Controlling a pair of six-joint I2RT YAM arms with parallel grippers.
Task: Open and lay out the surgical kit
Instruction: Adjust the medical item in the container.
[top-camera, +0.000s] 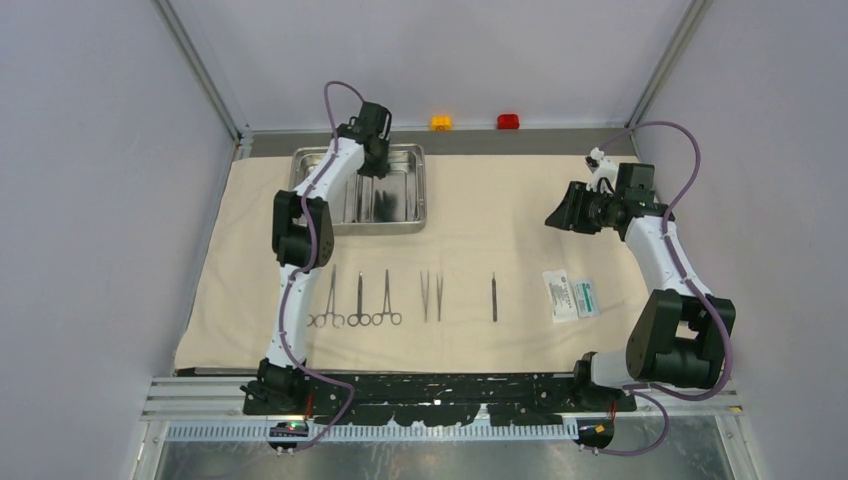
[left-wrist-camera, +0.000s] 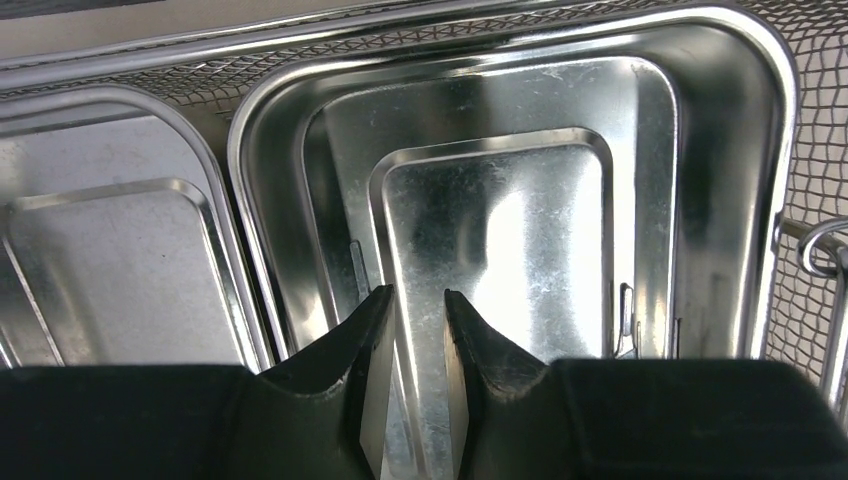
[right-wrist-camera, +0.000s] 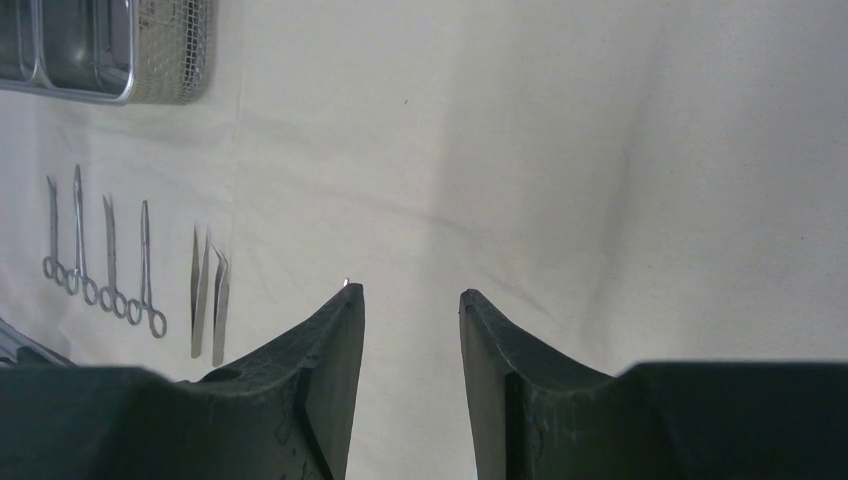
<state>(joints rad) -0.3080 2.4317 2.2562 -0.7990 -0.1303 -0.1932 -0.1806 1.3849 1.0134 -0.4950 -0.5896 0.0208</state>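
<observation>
The beige cloth wrap (top-camera: 520, 200) lies spread flat over the table. At its back left stands the steel two-compartment tray (top-camera: 405, 200). My left gripper (top-camera: 376, 152) hangs over the tray's right compartment (left-wrist-camera: 520, 230). Its jaws stand a narrow gap apart, with only the tray floor showing between them (left-wrist-camera: 418, 292). Laid out in a row near the front are ring-handled forceps (top-camera: 360, 300), two tweezers (top-camera: 431, 296), a thin straight tool (top-camera: 494, 297) and a white-and-green packet (top-camera: 571, 295). My right gripper (top-camera: 572, 212) hovers open over bare cloth (right-wrist-camera: 405, 292), with the forceps (right-wrist-camera: 110, 262) and tweezers (right-wrist-camera: 208, 295) off to its left.
The tray sits in a wire mesh basket (left-wrist-camera: 812, 140) with a wire handle (left-wrist-camera: 822, 250). An orange button (top-camera: 441, 122) and a red button (top-camera: 508, 121) sit past the cloth's far edge. Grey walls and metal posts close in both sides.
</observation>
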